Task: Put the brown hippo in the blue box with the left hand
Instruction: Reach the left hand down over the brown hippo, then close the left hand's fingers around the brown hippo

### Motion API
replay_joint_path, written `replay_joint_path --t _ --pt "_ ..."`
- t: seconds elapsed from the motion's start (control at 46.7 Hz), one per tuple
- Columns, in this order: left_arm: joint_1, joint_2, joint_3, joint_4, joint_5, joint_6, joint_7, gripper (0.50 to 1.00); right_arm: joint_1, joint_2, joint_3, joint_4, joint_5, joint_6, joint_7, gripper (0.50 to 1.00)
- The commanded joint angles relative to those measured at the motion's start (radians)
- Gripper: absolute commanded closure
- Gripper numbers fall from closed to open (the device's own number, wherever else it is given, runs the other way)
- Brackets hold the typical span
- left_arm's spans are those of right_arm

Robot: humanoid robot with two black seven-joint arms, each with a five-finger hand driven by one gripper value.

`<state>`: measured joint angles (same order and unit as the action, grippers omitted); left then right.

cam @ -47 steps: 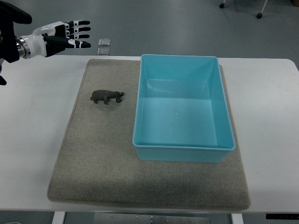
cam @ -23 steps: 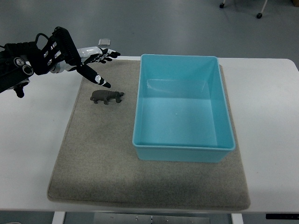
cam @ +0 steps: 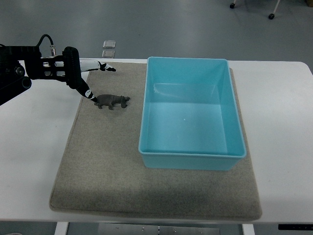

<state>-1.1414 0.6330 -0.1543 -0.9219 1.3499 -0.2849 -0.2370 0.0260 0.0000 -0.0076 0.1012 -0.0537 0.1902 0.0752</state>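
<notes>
Top view, starting at the near edge: a grey felt mat (cam: 122,181) lies on the white surface (cam: 34,161), its near corners rounded and its front part bare. Farther in, on the right half of the mat, stands the blue box (cam: 191,113), a rectangular open tub with pale turquoise walls; its inside shows only its own smooth floor. To the left of the box, apart from its wall, the brown hippo (cam: 112,101) stands on the mat on its four short legs, its body lying across the picture with the head end toward the box. The left hand (cam: 84,78) reaches in from the picture's left edge on a black arm with a cable looping above it, and it sits over the far-left corner of the mat. Its fingers are spread and clamped on nothing: one dark finger with a pale tip (cam: 89,94) slants down to the hippo's rear end, so near that contact cannot be told from this angle, while another finger (cam: 104,68) points toward the box along the mat's far edge. Beyond the surface, on the grey floor, lie two small pale square tiles (cam: 108,48). At the top right corner, furniture castors (cam: 270,16) show on the floor.
</notes>
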Motion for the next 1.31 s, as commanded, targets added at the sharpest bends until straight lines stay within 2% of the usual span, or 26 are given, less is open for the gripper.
replay_joint_path --t 0.0,0.086,0.15,0.471,0.835,0.921,1.006,1.285 --pt "0.012 0.03 -0.002 -0.044 0.064 0.041 -0.022 0.51 0.0 0.0 0.0 0.0 0.0 0.0 0.0 0.564" --pt "0.023 0.039 0.001 -0.072 0.078 0.119 -0.039 0.508 0.0 0.0 0.0 0.0 0.0 0.0 0.0 0.564" --pt "0.041 0.037 0.002 -0.08 0.078 0.141 -0.039 0.504 0.0 0.0 0.0 0.0 0.0 0.0 0.0 0.564" --pt "0.048 0.013 0.007 -0.087 0.08 0.141 -0.039 0.504 0.0 0.0 -0.002 0.0 0.0 0.0 0.0 0.564" --pt "0.051 -0.035 0.01 -0.025 0.081 0.139 -0.038 0.529 0.0 0.0 0.0 0.0 0.0 0.0 0.0 0.564" --pt "0.048 -0.036 0.027 -0.026 0.081 0.135 -0.039 0.593 0.0 0.0 0.0 0.0 0.0 0.0 0.0 0.564" --pt "0.046 -0.036 0.033 -0.031 0.083 0.122 -0.039 0.63 0.0 0.0 0.0 0.0 0.0 0.0 0.0 0.564" --pt "0.043 -0.036 0.035 -0.038 0.084 0.115 -0.039 0.654 0.0 0.0 0.0 0.0 0.0 0.0 0.0 0.564"
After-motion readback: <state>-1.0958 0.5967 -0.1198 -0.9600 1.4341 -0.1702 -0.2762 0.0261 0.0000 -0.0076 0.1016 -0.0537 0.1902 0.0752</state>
